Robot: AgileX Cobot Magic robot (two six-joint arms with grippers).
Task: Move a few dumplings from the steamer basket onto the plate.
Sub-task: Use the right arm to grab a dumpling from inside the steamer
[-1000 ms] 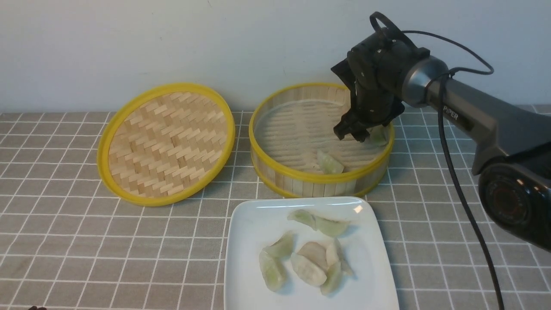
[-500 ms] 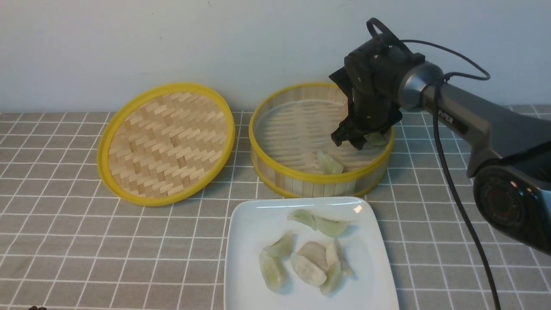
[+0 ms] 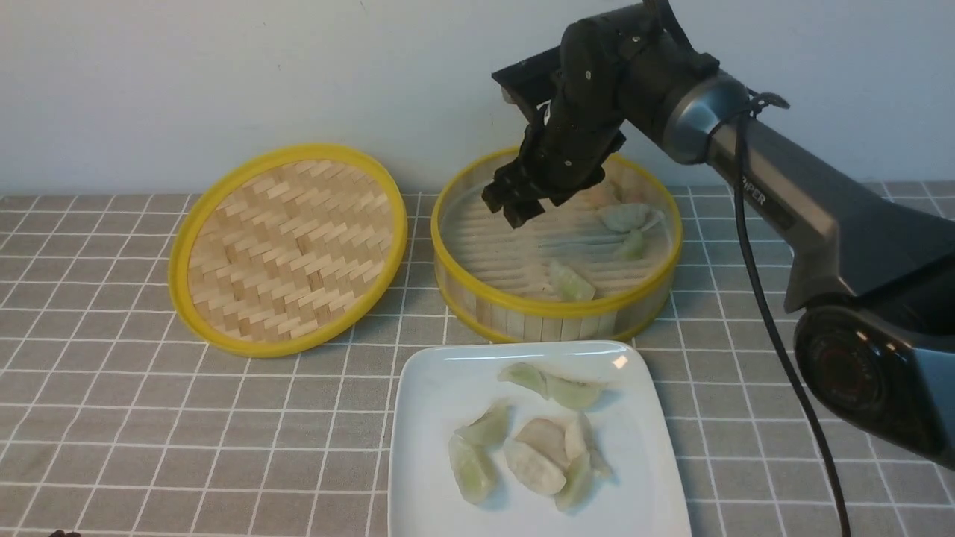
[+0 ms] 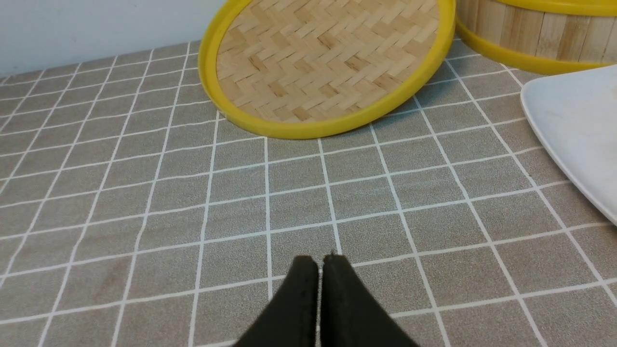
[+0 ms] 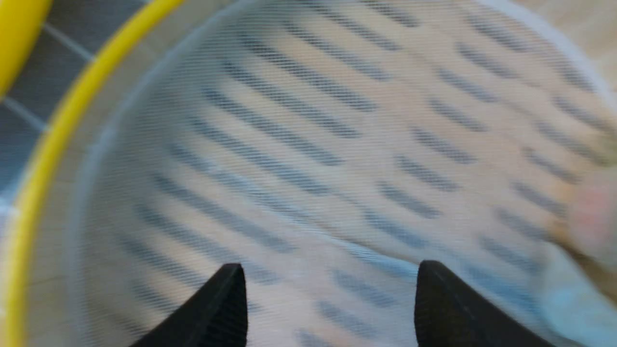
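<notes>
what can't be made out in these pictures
- Right wrist view: blur smears the steamer basket floor; the pinkish dumpling is only a blob.
- Left wrist view: the frame edge cuts off the plate, hiding what lies on it.
- Front view: the right pincer covers part of the basket's back wall.

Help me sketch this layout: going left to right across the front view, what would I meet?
Woven lid → steamer basket → right arm's round joint housing. The plate is left out: it spans much the same width as the basket, only nearer the camera.
</notes>
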